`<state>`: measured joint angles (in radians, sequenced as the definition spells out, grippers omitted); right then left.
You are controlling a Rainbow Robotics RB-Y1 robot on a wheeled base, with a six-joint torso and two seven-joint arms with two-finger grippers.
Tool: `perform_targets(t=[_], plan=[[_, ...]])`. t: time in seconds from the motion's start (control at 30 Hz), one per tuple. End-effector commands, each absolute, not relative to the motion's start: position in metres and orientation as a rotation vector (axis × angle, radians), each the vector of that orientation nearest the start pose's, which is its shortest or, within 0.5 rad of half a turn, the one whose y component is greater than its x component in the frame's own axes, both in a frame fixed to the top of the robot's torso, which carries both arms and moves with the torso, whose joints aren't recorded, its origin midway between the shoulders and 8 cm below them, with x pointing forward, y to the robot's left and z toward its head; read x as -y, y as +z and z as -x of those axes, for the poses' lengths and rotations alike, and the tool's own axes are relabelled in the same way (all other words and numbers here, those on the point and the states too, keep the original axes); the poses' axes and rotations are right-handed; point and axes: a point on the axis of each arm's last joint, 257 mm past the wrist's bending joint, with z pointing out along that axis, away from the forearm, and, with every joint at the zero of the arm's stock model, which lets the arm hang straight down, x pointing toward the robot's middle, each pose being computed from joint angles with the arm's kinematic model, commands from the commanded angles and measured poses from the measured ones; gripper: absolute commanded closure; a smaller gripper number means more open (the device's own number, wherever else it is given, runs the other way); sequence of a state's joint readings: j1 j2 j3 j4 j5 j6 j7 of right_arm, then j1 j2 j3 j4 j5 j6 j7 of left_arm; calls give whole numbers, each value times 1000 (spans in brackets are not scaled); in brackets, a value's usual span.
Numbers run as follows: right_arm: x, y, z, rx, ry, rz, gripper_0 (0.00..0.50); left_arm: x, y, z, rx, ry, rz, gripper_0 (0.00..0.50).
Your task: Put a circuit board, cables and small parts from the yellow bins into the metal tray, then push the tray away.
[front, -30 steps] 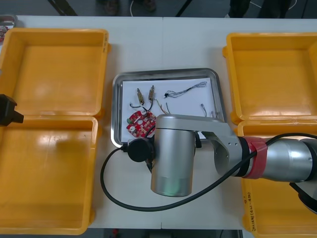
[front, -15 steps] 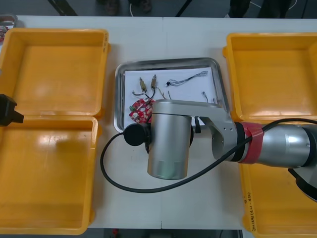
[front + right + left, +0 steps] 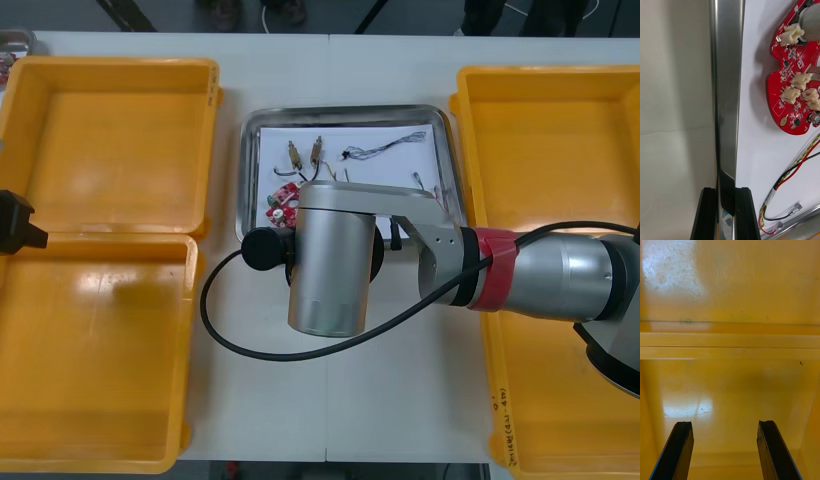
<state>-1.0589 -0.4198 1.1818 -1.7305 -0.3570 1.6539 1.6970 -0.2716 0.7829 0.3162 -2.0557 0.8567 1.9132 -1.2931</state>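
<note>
Right gripper (image 3: pixel 725 192) clenched on near rim of tray (image 3: pixel 727 82), one finger each side; rest of tray lies beyond it, away from robot. Left gripper (image 3: pixel 725 423) released, left of tray.

A: Where does the metal tray (image 3: pixel 345 113) sit?
B: Between the yellow bins (image 3: pixel 110 140), two on each side of it. It's white inside with a shiny rim, and the right gripper (image 3: pixel 725 195) pinches that rim.
A: And in it?
B: A round red circuit board (image 3: pixel 282 201) lies flat near the pinched rim, with a red and yellow cable (image 3: pixel 797 165) just beside it. Two small metal parts (image 3: pixel 305 154) and a thin dark cable (image 3: pixel 385 147) lie toward the tray's far side.
</note>
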Motion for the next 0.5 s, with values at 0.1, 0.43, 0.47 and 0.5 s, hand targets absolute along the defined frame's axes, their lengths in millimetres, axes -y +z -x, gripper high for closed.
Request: perform_targets(t=[0.1, 0.43, 0.47, 0.5], plan=[[6, -198, -491, -1803, -839, 1729, 500, -396, -135, -396, -2648, 46, -16, 0], [0, -189, -507, -1798, -865, 1701, 500, -396, -135, -396, -2648, 46, -16, 0], [1, -188, -509, -1799, -869, 1698, 500, -396, -135, -396, -2648, 46, -16, 0], [1, -187, -512, -1798, -871, 1693, 500, -396, -135, -396, -2648, 46, -16, 0]])
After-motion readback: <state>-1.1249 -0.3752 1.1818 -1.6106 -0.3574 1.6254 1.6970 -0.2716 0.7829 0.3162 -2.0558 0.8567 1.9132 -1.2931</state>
